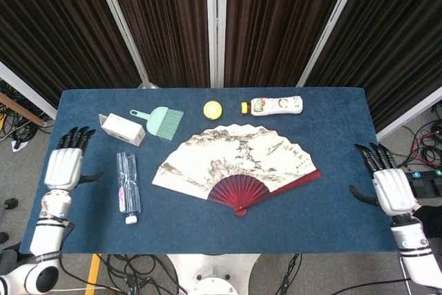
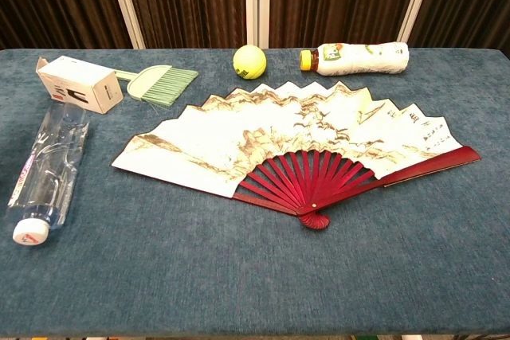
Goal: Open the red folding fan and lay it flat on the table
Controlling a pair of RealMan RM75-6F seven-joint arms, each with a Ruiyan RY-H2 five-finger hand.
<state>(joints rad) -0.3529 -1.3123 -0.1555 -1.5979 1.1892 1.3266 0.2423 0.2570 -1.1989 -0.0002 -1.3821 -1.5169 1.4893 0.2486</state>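
Observation:
The red folding fan point(image 1: 231, 166) point(image 2: 287, 145) lies spread wide and flat on the blue table, its painted paper leaf facing up and its red ribs meeting at the pivot near the table's front. Nothing touches it. My left hand point(image 1: 63, 166) hovers at the table's left edge, fingers apart and holding nothing. My right hand point(image 1: 389, 186) is off the table's right edge, also with fingers spread and nothing in it. Neither hand shows in the chest view.
A clear plastic bottle point(image 1: 128, 186) point(image 2: 45, 171) lies left of the fan. Behind it are a white box point(image 1: 122, 129) point(image 2: 78, 84) and a green hand brush point(image 1: 160, 119) point(image 2: 162, 84). A yellow ball point(image 1: 212, 108) point(image 2: 249, 60) and a lying white bottle point(image 1: 276, 105) point(image 2: 355, 57) sit at the back.

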